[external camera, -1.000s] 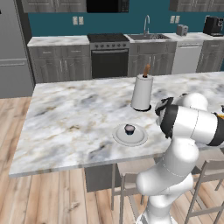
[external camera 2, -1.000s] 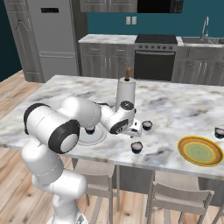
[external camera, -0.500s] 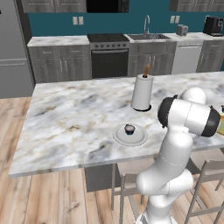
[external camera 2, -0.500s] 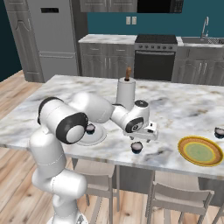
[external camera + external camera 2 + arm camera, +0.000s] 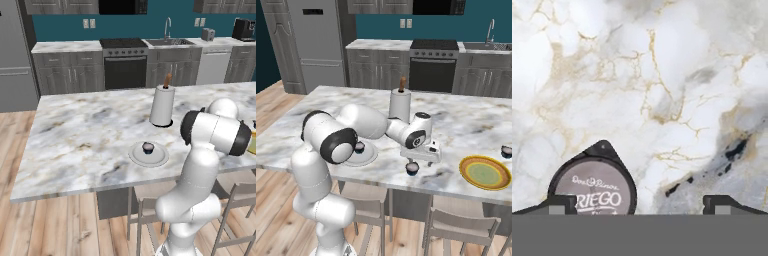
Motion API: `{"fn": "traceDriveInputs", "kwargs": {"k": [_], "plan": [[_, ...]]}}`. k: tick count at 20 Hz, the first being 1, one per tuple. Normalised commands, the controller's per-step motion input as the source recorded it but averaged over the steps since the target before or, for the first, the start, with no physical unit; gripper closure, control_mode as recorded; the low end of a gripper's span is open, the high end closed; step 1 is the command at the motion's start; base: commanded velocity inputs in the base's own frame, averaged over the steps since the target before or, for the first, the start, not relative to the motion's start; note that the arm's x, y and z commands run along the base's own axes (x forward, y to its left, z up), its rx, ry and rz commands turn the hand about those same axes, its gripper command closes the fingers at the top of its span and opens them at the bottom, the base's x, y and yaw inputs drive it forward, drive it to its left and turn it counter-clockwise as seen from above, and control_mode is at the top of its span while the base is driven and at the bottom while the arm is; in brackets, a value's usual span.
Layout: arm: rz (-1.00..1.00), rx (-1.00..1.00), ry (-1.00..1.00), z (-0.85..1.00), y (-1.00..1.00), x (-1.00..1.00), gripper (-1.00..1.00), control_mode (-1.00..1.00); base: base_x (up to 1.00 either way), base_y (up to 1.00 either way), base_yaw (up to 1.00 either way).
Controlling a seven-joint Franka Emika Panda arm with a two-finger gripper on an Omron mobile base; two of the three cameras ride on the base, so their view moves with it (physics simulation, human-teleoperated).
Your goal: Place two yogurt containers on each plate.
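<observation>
Looking across the marble island counter (image 5: pixel 466 120), we see the white arm's two-finger gripper (image 5: pixel 418 161) hanging low over the stone near the front edge, its jaws spread wide and holding nothing. Directly under it sits a tiny round yogurt cup with dark sides and a pale pinkish-grey lid (image 5: pixel 412 168); in the hand view that same cup (image 5: pixel 594 190) lies at the bottom left, just beside the left finger tip (image 5: pixel 554 204) rather than centred between the two tips, and we cannot tell whether the tip touches it.

A second yogurt cup (image 5: pixel 148 147) rests on the plain white-grey round plate (image 5: pixel 136 156), close to its centre; from the right base view this plate (image 5: pixel 370 156) is partly hidden behind the arm's elbow. The yellow-rimmed plate with a greenish centre (image 5: pixel 468 166) lies to the right of the gripper, well apart from it, with no cup on it. A third dark cup (image 5: pixel 506 151) stands on the counter just beyond that plate. Behind the gripper, a tall white paper towel roll (image 5: pixel 400 106) stands upright.
</observation>
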Motion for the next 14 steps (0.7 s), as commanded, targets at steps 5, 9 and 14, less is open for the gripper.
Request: {"fn": "traceDriveInputs", "kwargs": {"k": [5,9,14], "plan": [[0.0,0.03,0.04,-0.08,0.0,-0.43,-1.0,-1.0,0.0,0.0,0.0],[0.0,0.06,0.0,0.0,0.16,-0.28,-1.0,-1.0,0.0,0.0,0.0],[0.0,0.01,0.0,-0.07,0.36,0.0,-1.0,-1.0,0.0,0.0,0.0]]}}
